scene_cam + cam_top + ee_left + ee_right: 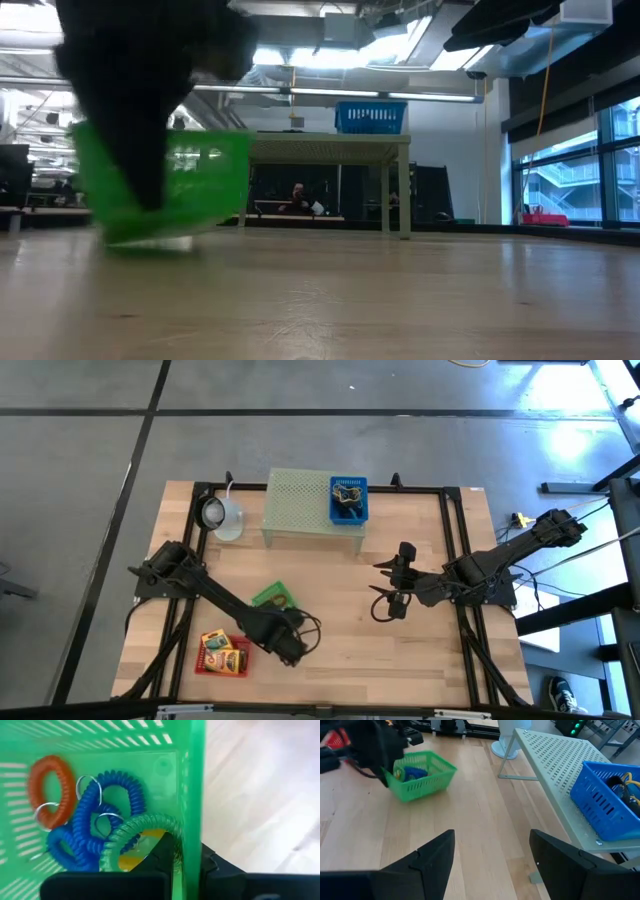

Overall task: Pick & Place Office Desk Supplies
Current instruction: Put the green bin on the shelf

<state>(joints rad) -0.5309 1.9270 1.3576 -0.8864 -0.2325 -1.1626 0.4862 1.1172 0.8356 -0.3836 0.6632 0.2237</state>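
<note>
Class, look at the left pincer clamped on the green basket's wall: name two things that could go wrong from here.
1. The left pincer grips only one thin wall of the green basket, which sits tilted in the low view; it may slip or tip further.
2. The coils lie loose inside, the green coil right at the gripped wall; a tilt could spill them.
The right pincer waits open, apart from it.

A grey concrete floor (300, 440) crossed by dark seams fills the top of the high view. In the low view, ceiling strip lights (330, 92) glow at upper centre, and tall windows (575, 175) stand at right.
</note>
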